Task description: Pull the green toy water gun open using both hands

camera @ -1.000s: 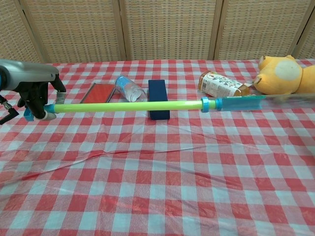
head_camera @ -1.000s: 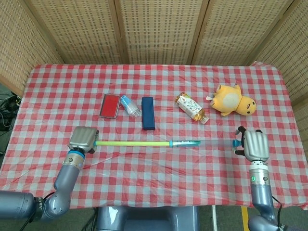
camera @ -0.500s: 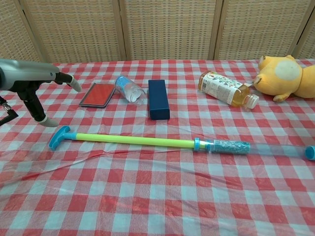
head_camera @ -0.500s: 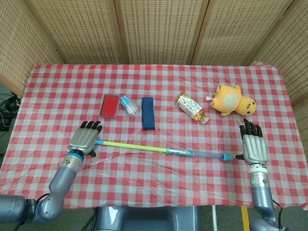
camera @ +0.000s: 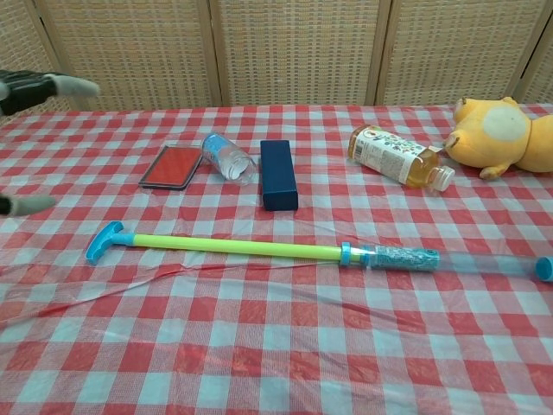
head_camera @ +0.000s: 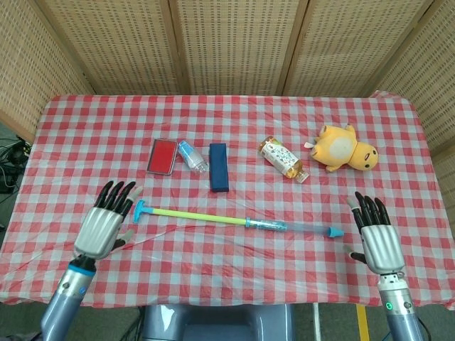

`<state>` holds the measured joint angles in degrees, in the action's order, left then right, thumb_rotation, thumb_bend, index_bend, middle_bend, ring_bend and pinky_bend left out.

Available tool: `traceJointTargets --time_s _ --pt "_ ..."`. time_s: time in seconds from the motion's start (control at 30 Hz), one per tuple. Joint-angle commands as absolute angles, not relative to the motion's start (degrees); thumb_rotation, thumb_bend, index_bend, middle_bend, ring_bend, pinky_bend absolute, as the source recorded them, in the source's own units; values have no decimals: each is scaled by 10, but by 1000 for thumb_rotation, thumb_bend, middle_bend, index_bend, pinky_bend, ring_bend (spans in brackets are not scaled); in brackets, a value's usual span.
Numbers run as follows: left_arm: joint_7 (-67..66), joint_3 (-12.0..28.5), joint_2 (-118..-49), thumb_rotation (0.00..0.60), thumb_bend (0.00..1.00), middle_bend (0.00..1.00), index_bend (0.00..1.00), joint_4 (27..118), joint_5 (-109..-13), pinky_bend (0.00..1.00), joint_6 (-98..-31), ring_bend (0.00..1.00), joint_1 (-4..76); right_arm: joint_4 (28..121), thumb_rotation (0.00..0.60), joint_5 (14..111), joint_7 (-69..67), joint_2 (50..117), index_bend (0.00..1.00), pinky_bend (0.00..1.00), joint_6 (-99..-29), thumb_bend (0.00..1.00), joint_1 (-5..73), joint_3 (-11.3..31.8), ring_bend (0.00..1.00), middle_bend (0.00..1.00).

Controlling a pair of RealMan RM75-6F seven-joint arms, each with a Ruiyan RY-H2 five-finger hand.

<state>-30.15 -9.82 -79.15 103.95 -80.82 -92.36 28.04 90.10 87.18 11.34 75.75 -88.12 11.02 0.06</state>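
The green toy water gun [head_camera: 234,221], a long lime plunger rod with a blue T-handle and a clear barrel, is seen lying fully extended across the red-checked tablecloth [head_camera: 234,128], held by neither hand. The left hand [head_camera: 104,224] is spread open near the handle and the right hand [head_camera: 377,232] spread open just beyond the blue barrel tip. The pull-open step is judged done; only clearing both hands is called for.

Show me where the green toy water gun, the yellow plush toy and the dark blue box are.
green toy water gun [camera: 233,247], chest view, middle of its green rod.
yellow plush toy [head_camera: 344,149], head view, its pale belly.
dark blue box [camera: 278,173], chest view, its top face.
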Motion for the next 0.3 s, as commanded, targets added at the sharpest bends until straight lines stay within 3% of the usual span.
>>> traceJointTargets --time_s 0.03,0.3 --pt "-276 -153 -801 600 247 0 19 979 -882 0 -991 0 201 885 600 910 95 748 0 0 -909 144 85 -28 0 0" --pt "-243 -148 -775 600 246 0 0 947 -901 0 -1008 0 148 881 600 948 105 739 0 0 -923 140 72 -37 0 0"
